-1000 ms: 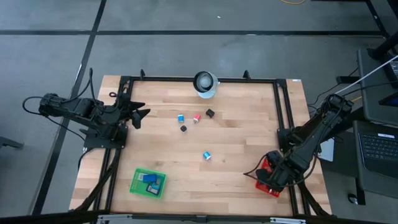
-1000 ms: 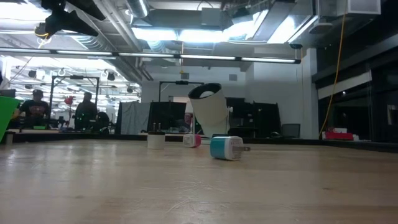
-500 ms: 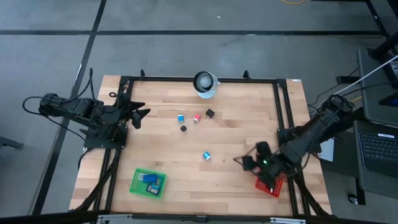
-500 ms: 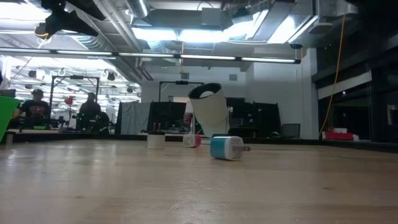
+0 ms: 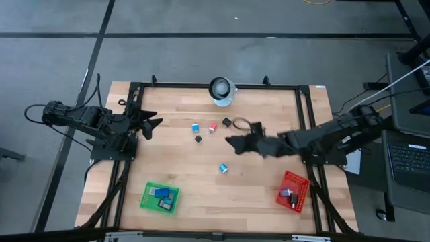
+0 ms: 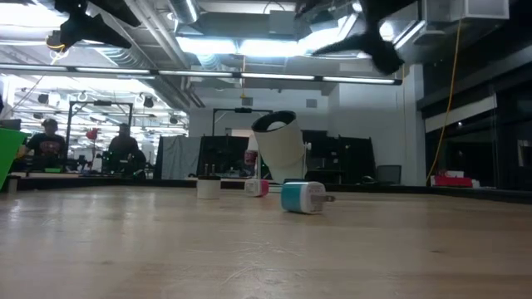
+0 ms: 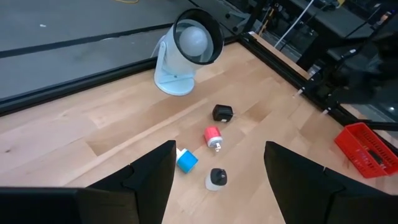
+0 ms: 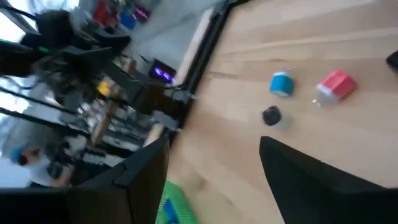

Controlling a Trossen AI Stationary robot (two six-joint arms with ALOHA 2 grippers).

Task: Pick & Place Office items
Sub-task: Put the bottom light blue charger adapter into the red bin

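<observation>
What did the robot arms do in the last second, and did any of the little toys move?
The right gripper swung away from the red basket at the table's right corner, out over the middle of the table, and is open and empty. The left gripper stayed parked at the left edge. The blue item, the red item and the green basket did not move.

Blue charger (image 6: 302, 197), perhaps claw (image 6: 366, 25) overhead
</observation>
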